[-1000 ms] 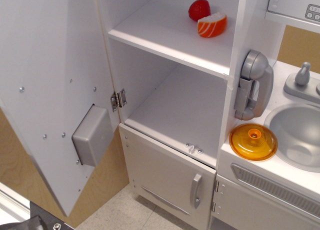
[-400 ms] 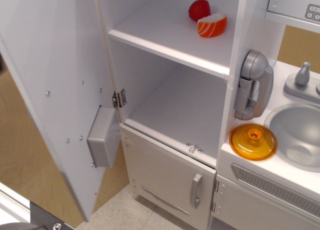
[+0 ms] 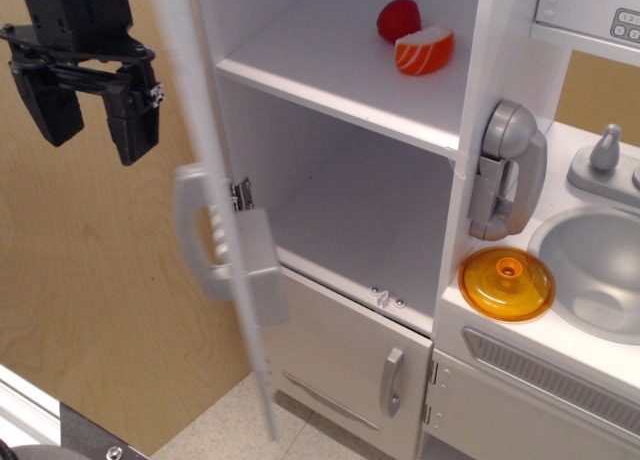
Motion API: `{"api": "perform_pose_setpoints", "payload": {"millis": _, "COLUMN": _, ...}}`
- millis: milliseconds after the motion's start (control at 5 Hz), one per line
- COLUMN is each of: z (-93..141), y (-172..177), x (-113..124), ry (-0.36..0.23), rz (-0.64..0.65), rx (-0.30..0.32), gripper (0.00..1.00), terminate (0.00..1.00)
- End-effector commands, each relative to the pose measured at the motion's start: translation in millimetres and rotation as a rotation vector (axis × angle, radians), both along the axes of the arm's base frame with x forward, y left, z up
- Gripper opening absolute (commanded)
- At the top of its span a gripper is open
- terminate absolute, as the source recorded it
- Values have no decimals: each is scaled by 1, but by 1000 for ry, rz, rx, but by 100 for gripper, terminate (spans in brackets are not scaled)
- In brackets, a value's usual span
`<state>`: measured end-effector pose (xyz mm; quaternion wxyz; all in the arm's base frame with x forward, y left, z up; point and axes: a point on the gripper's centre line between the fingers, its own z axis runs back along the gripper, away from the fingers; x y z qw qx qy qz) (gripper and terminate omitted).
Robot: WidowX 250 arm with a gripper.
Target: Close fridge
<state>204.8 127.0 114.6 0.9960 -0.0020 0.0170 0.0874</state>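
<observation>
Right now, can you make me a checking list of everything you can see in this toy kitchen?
Surface: white counter beside the fridge, holding a grey sink with a faucet.
Job's things: fridge open; its door seen almost edge-on and blurred, grey handle facing left.
Clutter: red fruit and orange slice on the upper shelf; lower shelf bare; orange lid on the counter; grey toy phone on the fridge's side.
Grippers: black gripper open, holding nothing, left of the door and apart from it.
Cables: nothing seen.
Surroundings: wooden wall panel, speckled floor, smaller lower door shut.
</observation>
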Motion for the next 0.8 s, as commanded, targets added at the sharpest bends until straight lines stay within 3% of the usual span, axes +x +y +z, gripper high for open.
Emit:
{"api": "perform_pose_setpoints", "payload": {"millis": 0, "z": -5, "y": -25, "x": 47, "ry": -58, "rz": 45, "rx": 13, "gripper": 100, "terminate": 0}}
{"api": "perform_pose_setpoints", "payload": {"millis": 200, "z": -9, "y": -39, "x": 83, "ry": -73, "rz": 103, "rx": -35, "gripper": 100, "terminate": 0}}
{"api": "perform_pose_setpoints", "payload": {"millis": 600, "z": -5, "y": -48, "x": 116, "ry": -110, "rz": 120, "rx": -74, "gripper": 100, "terminate": 0}}
